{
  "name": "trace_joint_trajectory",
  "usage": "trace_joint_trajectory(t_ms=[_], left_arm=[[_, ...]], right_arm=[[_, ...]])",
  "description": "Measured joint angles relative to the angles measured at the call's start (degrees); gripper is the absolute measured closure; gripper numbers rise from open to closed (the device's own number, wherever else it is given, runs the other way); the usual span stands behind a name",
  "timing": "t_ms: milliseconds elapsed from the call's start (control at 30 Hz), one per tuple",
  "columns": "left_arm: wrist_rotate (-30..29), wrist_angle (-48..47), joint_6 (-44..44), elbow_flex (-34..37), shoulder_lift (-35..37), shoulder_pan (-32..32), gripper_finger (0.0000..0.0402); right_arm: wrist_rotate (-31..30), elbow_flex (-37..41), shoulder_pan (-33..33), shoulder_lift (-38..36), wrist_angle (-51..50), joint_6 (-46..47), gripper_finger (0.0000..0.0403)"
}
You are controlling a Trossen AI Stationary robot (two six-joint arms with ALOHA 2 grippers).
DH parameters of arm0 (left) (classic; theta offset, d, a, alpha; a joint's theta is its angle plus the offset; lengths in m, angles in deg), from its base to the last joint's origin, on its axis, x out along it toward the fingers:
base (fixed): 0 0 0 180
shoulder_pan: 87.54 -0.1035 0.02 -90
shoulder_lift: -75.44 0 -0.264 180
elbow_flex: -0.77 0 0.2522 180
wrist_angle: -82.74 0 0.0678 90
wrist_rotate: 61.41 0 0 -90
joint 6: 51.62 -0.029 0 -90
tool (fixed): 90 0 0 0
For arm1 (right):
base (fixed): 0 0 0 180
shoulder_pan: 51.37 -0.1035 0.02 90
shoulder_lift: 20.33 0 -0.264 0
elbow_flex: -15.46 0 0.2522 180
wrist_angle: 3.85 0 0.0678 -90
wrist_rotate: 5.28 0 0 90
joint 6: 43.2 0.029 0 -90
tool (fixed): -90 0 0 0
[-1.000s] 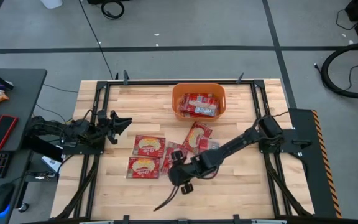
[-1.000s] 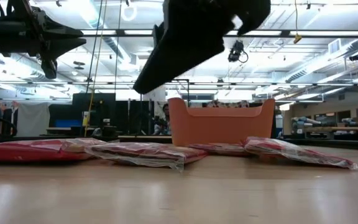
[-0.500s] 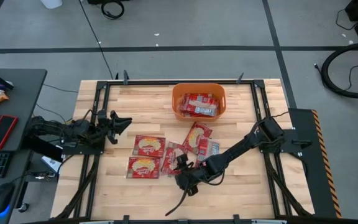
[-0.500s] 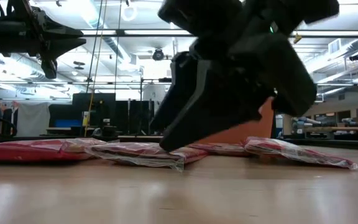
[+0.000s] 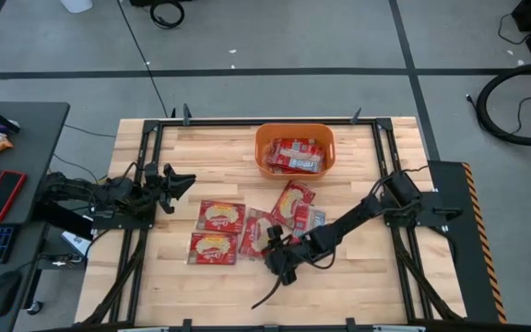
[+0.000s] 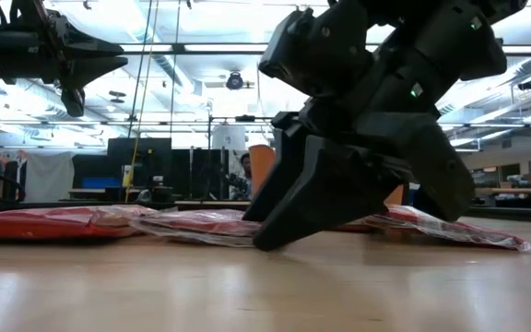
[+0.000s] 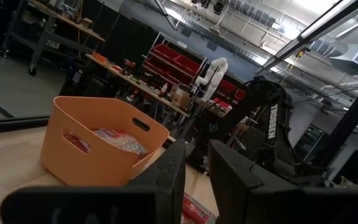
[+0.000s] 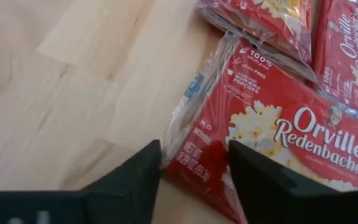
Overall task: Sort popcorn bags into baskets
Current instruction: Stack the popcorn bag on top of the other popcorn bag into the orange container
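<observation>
An orange basket (image 5: 260, 148) at the table's far middle holds red popcorn bags (image 5: 295, 155). Several more bags lie flat on the wood: two at the left (image 5: 219, 215) (image 5: 212, 247), one in the middle (image 5: 256, 231), two toward the right (image 5: 294, 201). My right gripper (image 5: 276, 251) is open and low at the middle bag's near corner (image 8: 197, 158), one finger on each side of it. My left gripper (image 5: 179, 180) hangs open above the table's left edge, facing the basket (image 7: 104, 149). My right gripper slants down from the table's near right, its open fingers (image 8: 138, 177) astride the near corner (image 8: 194, 163) of the middle bag, which lies flat on the table. One fingertip (image 6: 267, 242) is at the table top. Whether either finger touches the bag, I cannot tell.
Black frame rails (image 5: 146, 175) run along the table's left and right sides. A cable (image 5: 264, 297) trails under the right arm near the front edge. Bare wood (image 5: 358, 277) lies at the near right. A side desk holds a red phone-like slab (image 5: 2, 195).
My right gripper has come down from above the table to the table top and has moved slightly toward the far edge, up to the middle bag's near corner, tipping its fingers steeply downward. The bags have stayed where they were.
</observation>
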Motion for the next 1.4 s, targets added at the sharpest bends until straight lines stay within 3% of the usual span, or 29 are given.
trace_joint_trajectory(t_ms=[300, 367, 567, 1000, 1400], left_arm=[[0.0, 0.0, 0.0, 0.0, 0.0, 0.0, 0.0328], [0.0, 0.0, 0.0, 0.0, 0.0, 0.0, 0.0328], [0.0, 0.0, 0.0, 0.0, 0.0, 0.0, 0.0328], [0.0, 0.1, 0.0, 0.0, -0.1, 0.0, 0.0328], [0.0, 0.1, 0.0, 0.0, -0.1, 0.0, 0.0328]], right_arm=[[0.1, 0.2, 0.4, 0.1, 0.3, -0.1, 0.0373], [-0.2, 0.0, 0.3, 0.2, 0.0, -0.2, 0.0393], [-2.7, -6.0, -0.4, -0.5, -8.7, -2.2, 0.0396], [-16.6, -25.6, -1.7, -2.2, -39.1, -3.0, 0.0400], [-19.5, -28.3, -1.6, -2.3, -50.9, 1.5, 0.0402]])
